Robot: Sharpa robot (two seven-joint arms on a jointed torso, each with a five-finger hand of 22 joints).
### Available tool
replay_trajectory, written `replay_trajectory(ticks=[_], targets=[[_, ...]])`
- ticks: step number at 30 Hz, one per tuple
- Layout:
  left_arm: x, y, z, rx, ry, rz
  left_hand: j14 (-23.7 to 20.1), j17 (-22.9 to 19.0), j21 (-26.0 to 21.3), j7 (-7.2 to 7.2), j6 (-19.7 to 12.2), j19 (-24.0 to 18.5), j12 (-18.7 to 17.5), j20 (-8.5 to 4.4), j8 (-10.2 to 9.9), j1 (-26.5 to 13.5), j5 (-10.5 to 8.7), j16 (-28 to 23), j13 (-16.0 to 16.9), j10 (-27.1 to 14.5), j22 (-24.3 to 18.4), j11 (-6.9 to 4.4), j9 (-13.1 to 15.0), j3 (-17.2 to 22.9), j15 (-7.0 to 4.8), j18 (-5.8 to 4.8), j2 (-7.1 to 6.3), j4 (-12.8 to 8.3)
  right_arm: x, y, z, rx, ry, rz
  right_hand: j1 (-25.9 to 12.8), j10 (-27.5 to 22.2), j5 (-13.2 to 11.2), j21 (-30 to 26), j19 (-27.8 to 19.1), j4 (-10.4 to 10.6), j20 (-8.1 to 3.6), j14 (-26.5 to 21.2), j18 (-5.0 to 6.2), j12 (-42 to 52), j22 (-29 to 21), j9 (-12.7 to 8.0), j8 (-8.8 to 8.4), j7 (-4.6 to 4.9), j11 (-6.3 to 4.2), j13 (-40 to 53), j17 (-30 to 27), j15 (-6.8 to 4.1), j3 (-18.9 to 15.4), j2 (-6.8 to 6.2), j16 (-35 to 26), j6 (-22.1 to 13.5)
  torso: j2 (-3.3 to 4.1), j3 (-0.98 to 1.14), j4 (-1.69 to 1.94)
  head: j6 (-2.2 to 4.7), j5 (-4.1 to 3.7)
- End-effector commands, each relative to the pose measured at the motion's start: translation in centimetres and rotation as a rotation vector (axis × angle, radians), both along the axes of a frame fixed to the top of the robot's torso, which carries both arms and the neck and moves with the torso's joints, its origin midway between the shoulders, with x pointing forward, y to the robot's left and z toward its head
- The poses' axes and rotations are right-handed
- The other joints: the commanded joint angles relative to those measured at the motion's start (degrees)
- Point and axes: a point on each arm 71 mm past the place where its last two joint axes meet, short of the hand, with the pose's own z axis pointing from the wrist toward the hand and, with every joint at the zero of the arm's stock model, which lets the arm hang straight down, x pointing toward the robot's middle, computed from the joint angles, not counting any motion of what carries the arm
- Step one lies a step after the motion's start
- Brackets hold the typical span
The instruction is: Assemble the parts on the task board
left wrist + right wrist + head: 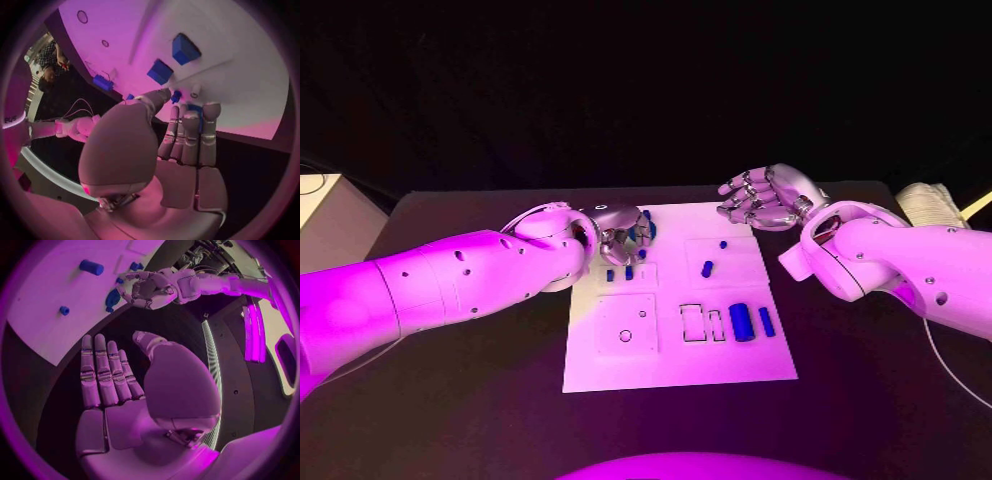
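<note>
The white task board (675,355) lies mid-table. My left hand (617,236) hovers over its far left corner; thumb and fingers (190,131) close around a small blue part (177,95), seen also beside that hand (150,287) as the blue part (113,298). My right hand (764,198) hangs just past the board's far right corner, its flat fingers (103,372) apart from the thumb and holding nothing. Two blue pegs (708,268) stand mid-board, two blue blocks (753,322) near the right edge, two small blue pieces (619,272) by the left hand.
Outlined slots (692,322) and a square recess with a hole (626,335) mark the board's near half. A pale box (329,215) stands at the table's left edge, a beige object (930,200) at the far right.
</note>
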Motion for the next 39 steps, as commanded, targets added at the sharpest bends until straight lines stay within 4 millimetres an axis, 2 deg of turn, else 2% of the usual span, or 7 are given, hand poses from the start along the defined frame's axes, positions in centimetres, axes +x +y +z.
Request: replay_trajectory(ticks=[1,19,31,39], targets=[[-0.1,-0.21,-0.51,0.072,0.047,0.001,0.42,0.11,0.3,0.1,0.52,0.31,0.31,-0.08,-0.33,-0.49,-0.12,0.42,-0.1,0.52,0.28,-0.08,-0.29,-0.02,-0.02,-0.34,0.13,-0.29,-0.05,0.17,-0.02,-0.001,0.0,0.017,0.03,-0.13,0.29,0.01,-0.21,-0.31,0.06,-0.07,0.31,0.37,-0.06,-0.07,0.19,3.51,0.11,-0.09,-0.07,-0.15,-0.02,0.57,-0.39,0.21,-0.02,-0.01,0.0,-0.13,0.02],[0.15,-0.76,-0.69,0.088,0.067,0.019,0.52,-0.35,1.12,0.33,1.85,0.57,0.52,-0.37,-1.44,0.1,-0.06,1.41,-0.7,1.51,1.12,-0.29,-1.6,1.54,-0.26,-0.44,1.25,-0.86,-0.1,0.21,-0.01,0.0,0.0,0.018,0.03,-0.13,0.29,0.01,-0.21,-0.31,0.06,-0.07,0.31,0.37,-0.06,-0.07,0.19,3.51,0.11,-0.09,-0.07,-0.15,-0.02,0.57,-0.39,0.21,0.06,0.03,-0.04,0.02,-0.06],[0.28,-0.69,-0.86,0.091,0.092,0.031,1.54,0.17,3.04,0.86,3.81,1.44,-0.41,-0.7,-2.51,1.14,-0.3,3.03,-2.18,3.81,3.07,-0.72,-2.83,4.38,-0.66,-0.69,3.05,-2.48,-0.12,0.19,0.0,0.0,0.0,0.018,0.07,-0.11,0.33,0.04,-0.13,-0.38,0.05,0.0,0.32,0.43,-0.34,-0.11,0.21,3.49,0.09,-0.09,-0.13,-0.17,0.05,0.63,-0.4,0.28,0.02,0.03,0.02,-0.23,-0.09],[0.21,-0.97,-0.84,0.065,0.109,0.022,1.95,0.51,3.73,0.85,4.41,1.75,-0.99,-0.76,-2.83,0.62,-0.4,3.63,-2.73,4.74,3.84,-0.82,-3.11,4.69,-0.7,-0.84,3.1,-2.71,-0.15,0.26,0.0,0.0,0.001,0.02,0.07,-0.11,0.33,0.04,-0.13,-0.38,0.05,0.0,0.32,0.43,-0.34,-0.11,0.21,3.49,0.09,-0.09,-0.13,-0.17,0.05,0.63,-0.4,0.28,0.0,0.02,0.01,-0.33,-0.07]])
